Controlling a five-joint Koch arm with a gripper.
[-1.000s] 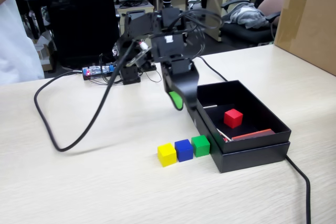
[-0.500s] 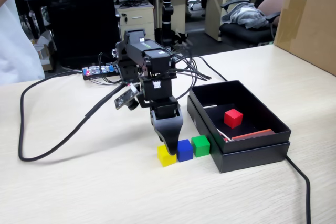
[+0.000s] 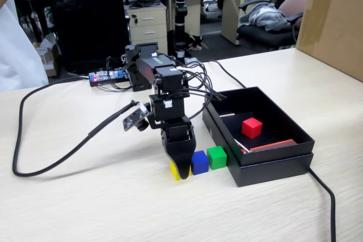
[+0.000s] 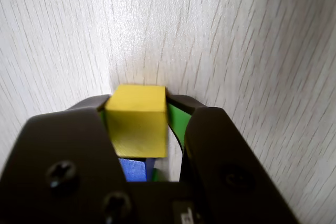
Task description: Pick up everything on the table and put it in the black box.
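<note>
My gripper (image 3: 180, 169) points straight down at the table with its jaws closed around the yellow cube (image 3: 174, 170), which rests on the table. In the wrist view the yellow cube (image 4: 137, 121) fills the space between the jaw tips of the gripper (image 4: 137, 99), both tips touching it. The blue cube (image 3: 199, 162) sits right next to it, and the green cube (image 3: 216, 157) next to that, beside the black box (image 3: 266, 169). The blue cube (image 4: 134, 169) shows behind the yellow one in the wrist view. The red cube (image 3: 252, 127) lies inside the box.
A thick black cable (image 3: 57, 151) loops over the table's left side and another (image 3: 326, 196) runs past the box at the front right. A big brown carton (image 3: 334, 21) stands at the back right. A reddish flat piece (image 3: 272, 145) lies in the box.
</note>
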